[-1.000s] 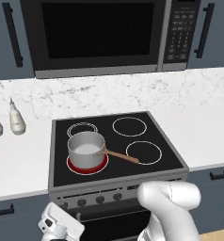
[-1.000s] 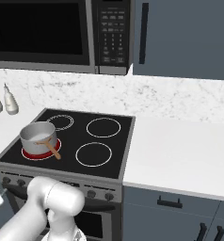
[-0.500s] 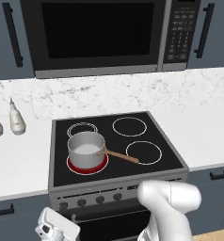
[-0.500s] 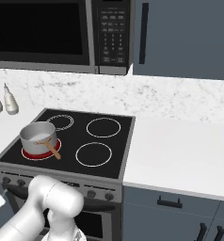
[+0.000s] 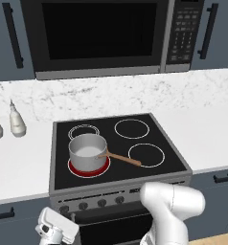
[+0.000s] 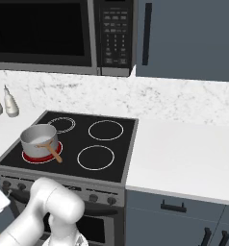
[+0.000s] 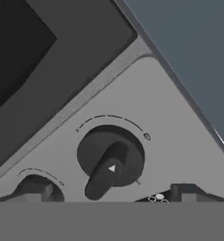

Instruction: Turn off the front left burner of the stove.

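Red glow rings the front left burner [image 5: 88, 167] under a round steel saucepan [image 5: 87, 151] at the black glass front left corner of the stove [image 5: 174, 164]; three white rings stay plain. The jaws face a dark knob [image 7: 111, 162]; their spread I cannot tell.

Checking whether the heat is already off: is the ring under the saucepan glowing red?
Yes, the front left burner shows a red glow around the base of the saucepan on the stove.

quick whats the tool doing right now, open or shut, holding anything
tool: open, holding nothing; its tips flank the lower end of a dark stove knob and are not closed on it.
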Robot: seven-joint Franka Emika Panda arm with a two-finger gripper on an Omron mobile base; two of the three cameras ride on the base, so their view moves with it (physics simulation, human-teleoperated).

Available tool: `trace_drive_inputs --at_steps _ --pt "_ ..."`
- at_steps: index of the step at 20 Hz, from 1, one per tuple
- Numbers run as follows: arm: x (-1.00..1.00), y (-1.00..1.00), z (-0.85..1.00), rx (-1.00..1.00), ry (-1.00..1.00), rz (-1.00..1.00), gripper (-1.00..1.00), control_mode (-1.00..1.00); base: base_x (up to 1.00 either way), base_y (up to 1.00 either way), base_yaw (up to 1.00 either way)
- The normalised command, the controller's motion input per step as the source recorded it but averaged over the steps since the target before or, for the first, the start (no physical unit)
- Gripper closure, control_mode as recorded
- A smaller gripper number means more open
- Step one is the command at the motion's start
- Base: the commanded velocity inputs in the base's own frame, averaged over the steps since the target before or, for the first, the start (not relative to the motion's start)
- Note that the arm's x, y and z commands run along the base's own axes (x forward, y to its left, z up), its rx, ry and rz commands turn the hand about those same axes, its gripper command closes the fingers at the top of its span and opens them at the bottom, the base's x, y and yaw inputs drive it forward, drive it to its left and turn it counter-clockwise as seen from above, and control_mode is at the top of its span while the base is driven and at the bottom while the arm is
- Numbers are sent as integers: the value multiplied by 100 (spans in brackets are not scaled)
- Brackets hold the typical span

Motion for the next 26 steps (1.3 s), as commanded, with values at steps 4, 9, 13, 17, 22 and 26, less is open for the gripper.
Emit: trace_drive_inputs --at_steps 4,9,13,17,22,26 --pt "0 13 -40 0 -8 2 -100 -100 0 0 0" --pt "4 32 -26 0 -6 3 -100 -100 0 0 0" --pt "26 18 -3 0 -4 0 -100 -100 0 0 0" --pt "5 -8 5 2 0 2 -100 -100 0 0 0" --pt "-1 -23 2 1 -4 2 -100 -100 0 0 0" --pt "0 -20 7 2 -5 0 -100 -100 0 0 0"
